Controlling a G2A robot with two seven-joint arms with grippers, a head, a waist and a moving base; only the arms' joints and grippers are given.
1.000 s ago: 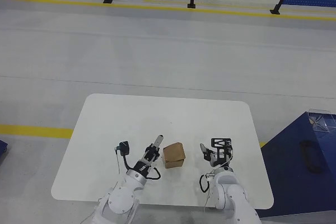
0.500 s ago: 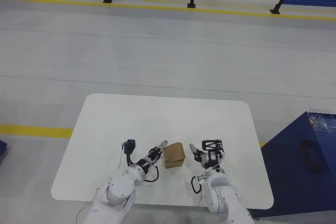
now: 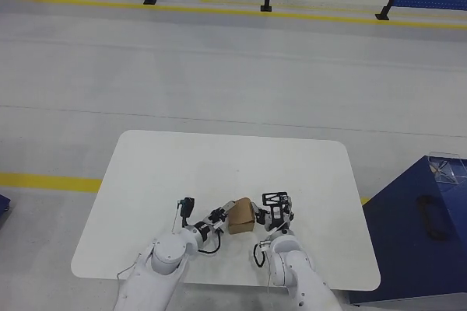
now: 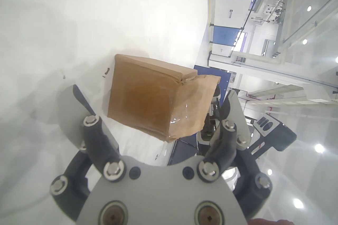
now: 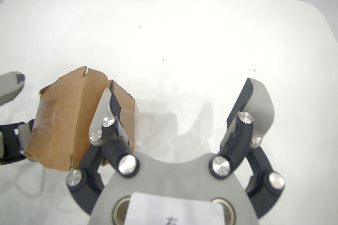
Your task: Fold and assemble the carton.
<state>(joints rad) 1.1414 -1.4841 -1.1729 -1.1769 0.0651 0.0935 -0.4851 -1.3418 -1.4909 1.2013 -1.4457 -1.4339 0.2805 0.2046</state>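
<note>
A small brown carton (image 3: 241, 215) stands on the white table (image 3: 218, 159), near its front edge. Its body is folded into a box, with one flap (image 4: 196, 104) standing out at a side. My left gripper (image 3: 219, 214) is open at the carton's left side, and the carton (image 4: 148, 102) sits just beyond its spread fingers (image 4: 75, 96). My right gripper (image 3: 260, 217) is open at the carton's right side. One of its fingers (image 5: 112, 102) rests against the carton (image 5: 66, 118); the other finger (image 5: 250, 96) stands over bare table.
Bare white tabletop stretches behind and to both sides of the carton. A blue platform (image 3: 428, 225) stands off the table's right edge. The table's front edge (image 3: 218, 280) lies close behind both arms.
Both arms have closed in on the carton. The right gripper has moved left until a finger meets the carton's side, and the left gripper has come up against the other side.
</note>
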